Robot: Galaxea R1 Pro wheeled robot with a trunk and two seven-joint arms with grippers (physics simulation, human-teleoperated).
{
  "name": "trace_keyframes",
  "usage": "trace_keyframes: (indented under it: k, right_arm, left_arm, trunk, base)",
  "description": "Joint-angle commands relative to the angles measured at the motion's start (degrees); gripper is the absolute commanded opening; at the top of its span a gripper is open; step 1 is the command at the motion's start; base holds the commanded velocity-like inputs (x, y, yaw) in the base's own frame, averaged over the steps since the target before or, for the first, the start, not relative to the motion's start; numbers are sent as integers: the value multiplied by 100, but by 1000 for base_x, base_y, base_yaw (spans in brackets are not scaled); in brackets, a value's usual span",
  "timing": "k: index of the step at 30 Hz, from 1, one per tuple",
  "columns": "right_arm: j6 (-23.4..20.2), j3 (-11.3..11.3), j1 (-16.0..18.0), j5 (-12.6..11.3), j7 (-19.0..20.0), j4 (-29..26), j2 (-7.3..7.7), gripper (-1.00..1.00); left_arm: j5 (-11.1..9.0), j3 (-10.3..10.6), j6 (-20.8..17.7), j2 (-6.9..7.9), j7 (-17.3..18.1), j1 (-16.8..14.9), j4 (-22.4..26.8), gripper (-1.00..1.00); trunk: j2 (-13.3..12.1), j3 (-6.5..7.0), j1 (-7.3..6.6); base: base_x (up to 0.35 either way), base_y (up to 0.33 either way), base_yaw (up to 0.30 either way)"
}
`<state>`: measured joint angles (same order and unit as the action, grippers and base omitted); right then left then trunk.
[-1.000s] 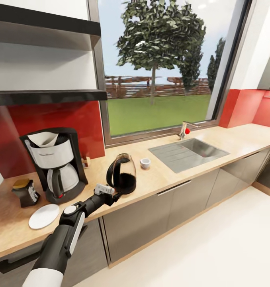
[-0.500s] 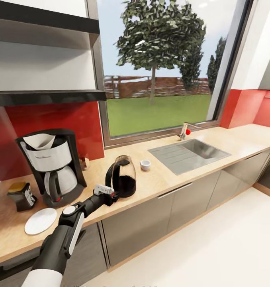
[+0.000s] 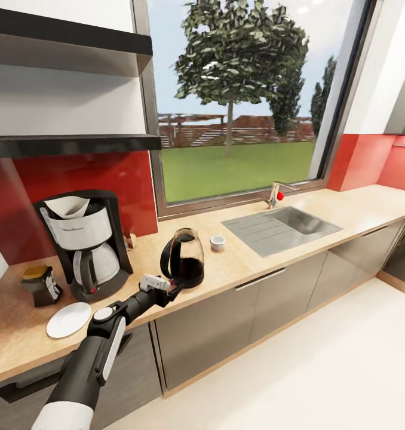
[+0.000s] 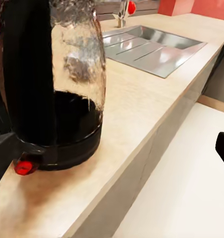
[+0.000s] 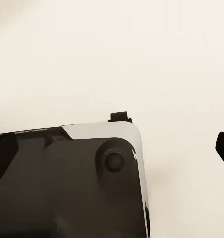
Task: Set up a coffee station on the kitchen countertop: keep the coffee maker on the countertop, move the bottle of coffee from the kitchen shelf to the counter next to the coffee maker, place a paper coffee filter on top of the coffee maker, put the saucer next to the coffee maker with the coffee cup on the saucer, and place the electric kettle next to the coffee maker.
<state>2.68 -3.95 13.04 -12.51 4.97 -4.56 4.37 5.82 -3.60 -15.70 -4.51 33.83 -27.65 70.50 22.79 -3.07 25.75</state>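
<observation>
Overhead, the left end effector [image 3: 174, 289] meets the kettle [image 3: 183, 258] near the bench's [image 3: 238, 263] front edge, grip unclear; coffee maker [image 3: 89, 245], bottle [image 3: 42, 283] and saucer [image 3: 68, 319] crowd its left end. Left wrist: kettle [image 4: 52, 84] upright. Right wrist: pale floor [image 5: 112, 54].

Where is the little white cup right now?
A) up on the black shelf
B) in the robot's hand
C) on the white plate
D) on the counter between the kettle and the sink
D: the coffee cup stands on the countertop between the electric kettle and the sink.
</observation>
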Motion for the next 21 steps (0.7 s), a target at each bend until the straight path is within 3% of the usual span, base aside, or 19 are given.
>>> trace_keyframes:
  k: [1,10,21]
  right_arm:
    - [22,-42,6,-59,21,8,3,100]
    - [22,-44,6,-59,21,8,3,100]
    - [22,-44,6,-59,21,8,3,100]
  left_arm:
    - [61,-36,-20,-5,44,-20,10,100]
    - [64,-208,-17,109,-566,-143,16,100]
    - [54,-216,-28,126,-639,-153,16,100]
  trunk:
    - [13,-13,4]
    - [13,-13,4]
    - [13,-13,4]
  base:
    - [-4,0,0]
    - [-1,0,0]
    - [63,0,0]
